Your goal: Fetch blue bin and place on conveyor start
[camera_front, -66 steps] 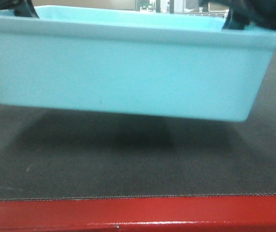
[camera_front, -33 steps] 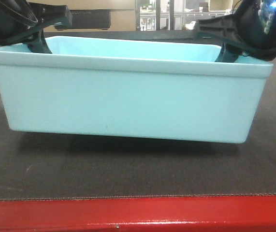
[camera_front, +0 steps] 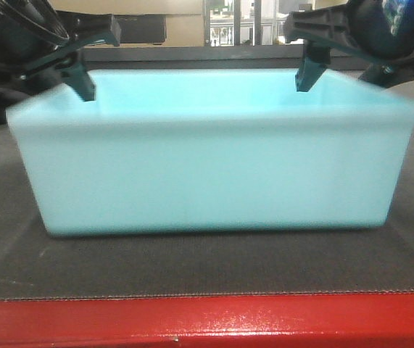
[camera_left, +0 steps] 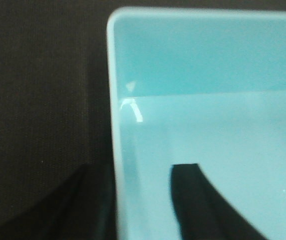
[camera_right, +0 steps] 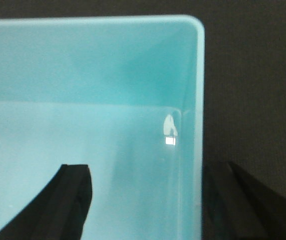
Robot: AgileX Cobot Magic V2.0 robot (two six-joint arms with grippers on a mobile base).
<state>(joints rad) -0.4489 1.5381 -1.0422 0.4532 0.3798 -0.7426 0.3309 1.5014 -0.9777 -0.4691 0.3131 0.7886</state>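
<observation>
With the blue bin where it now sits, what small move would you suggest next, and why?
Probably lift both pincers straight up. The blue bin appears to rest on the conveyor belt, and the left pincer and right pincer each straddle a side wall with gaps showing, so they look released.

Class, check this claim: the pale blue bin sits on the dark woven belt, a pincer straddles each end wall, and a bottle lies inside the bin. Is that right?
Not quite. The blue bin is empty: both wrist views show only bare floor and walls inside, no bottle. The rest holds: it sits on the conveyor belt, and the left pincer and right pincer each straddle an end wall.
</observation>
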